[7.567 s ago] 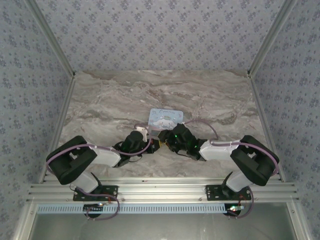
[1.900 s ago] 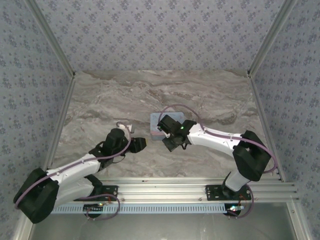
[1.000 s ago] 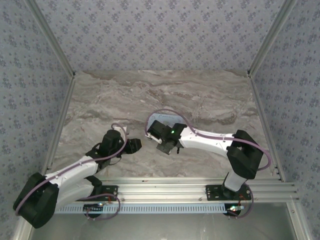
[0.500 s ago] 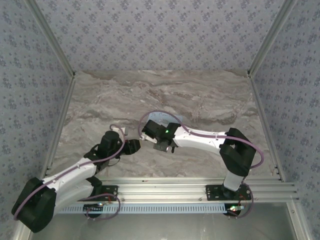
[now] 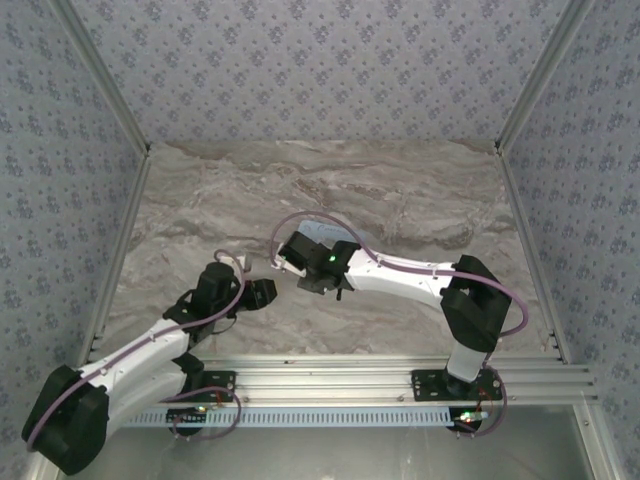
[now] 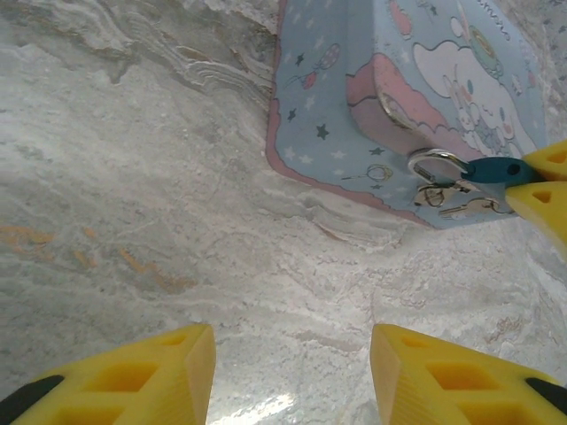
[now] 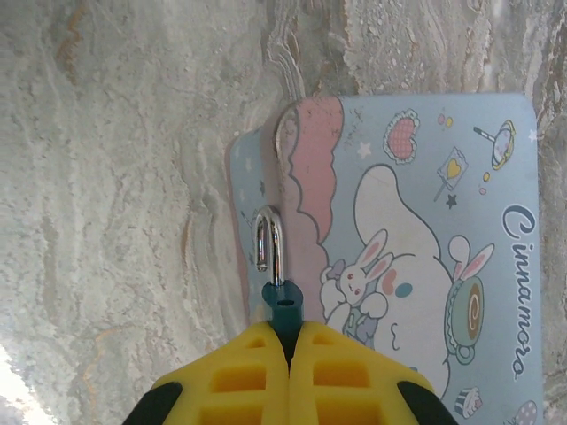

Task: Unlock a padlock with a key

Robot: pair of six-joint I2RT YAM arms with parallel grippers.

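Left gripper (image 6: 292, 372): chunky yellow plastic fingers (image 6: 133, 376) with hollow ribbed cells, about half apart, nothing between them. It hangs over the bare table (image 6: 177, 221), a grey-beige marble-look surface with wavy veins and a few orange flecks.

Ahead and to its right, the tin (image 6: 354, 88) sits flat on the table. It is a pale-blue rectangular metal box with rounded corners and pink trim. Small stars are printed on the side, and a white long-eared cartoon character is on the lid. The lid is on, so the contents are hidden.

The padlock (image 7: 283, 312) is held in the air in front of one long side of the tin. It has a tiny dark-blue body and a shiny silver U-shaped shackle (image 7: 268, 241) pointing away from the fingers. Cannot tell whether the shackle is latched.

In the left wrist view, small silver pieces (image 6: 456, 202) hang just below the shackle in front of the tin's side; they are too small to identify.

Right gripper (image 7: 288, 345): same yellow ribbed fingers, pressed together and pinching the padlock's blue body.

In the top view the right arm (image 5: 400, 278) reaches across over the tin. The left gripper is near it on the left, not touching.
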